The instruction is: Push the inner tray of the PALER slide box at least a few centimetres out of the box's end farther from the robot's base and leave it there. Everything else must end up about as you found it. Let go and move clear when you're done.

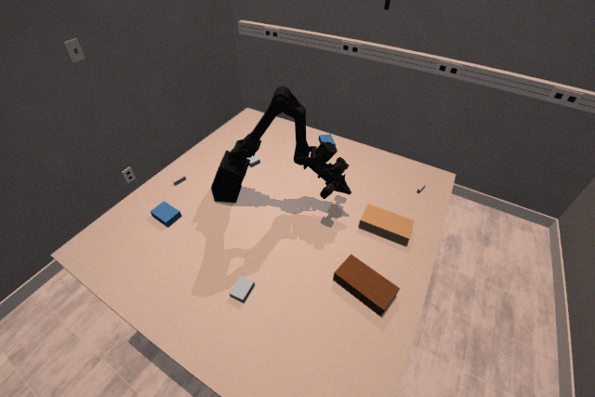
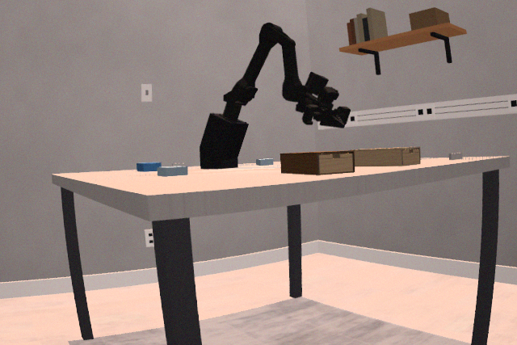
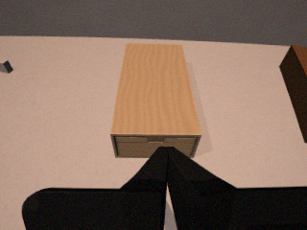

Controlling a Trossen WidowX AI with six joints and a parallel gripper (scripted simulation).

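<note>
The paler slide box (image 1: 387, 223) is a light tan box lying flat on the table; it also shows in the exterior view (image 2: 386, 156) and in the wrist view (image 3: 155, 98). Its near end with the inner tray face (image 3: 155, 146) points at my gripper. My gripper (image 1: 337, 187) is shut on nothing, fingertips together (image 3: 167, 150), and hangs in the air above the table just short of that near end. In the exterior view my gripper (image 2: 340, 117) sits well above the box tops.
A darker brown slide box (image 1: 365, 284) lies nearer the table's front right, seen also at the wrist view's right edge (image 3: 297, 91). Small blue blocks (image 1: 165, 213) (image 1: 242, 288) (image 1: 327, 138) and small dark pieces (image 1: 179, 180) (image 1: 421, 189) lie around the table.
</note>
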